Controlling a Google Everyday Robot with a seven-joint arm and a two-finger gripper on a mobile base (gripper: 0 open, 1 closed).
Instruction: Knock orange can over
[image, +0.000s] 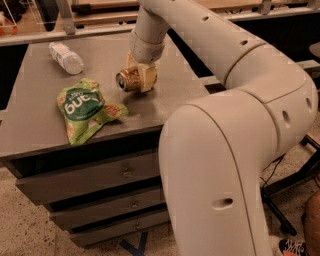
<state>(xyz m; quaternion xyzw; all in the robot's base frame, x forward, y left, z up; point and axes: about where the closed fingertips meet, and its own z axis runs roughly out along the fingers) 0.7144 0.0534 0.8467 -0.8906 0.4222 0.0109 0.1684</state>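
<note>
1. The cream 2-finger gripper (140, 76) is low over the middle of the grey cabinet top (35, 130), opening at the small orange-gold metal can (128, 80).
2. The can is tipped sideways, silver end facing left.
3. A crinkled green snack bag (82, 109) lies near its left; a clear plastic bottle (66, 57) lies well apart.
</note>
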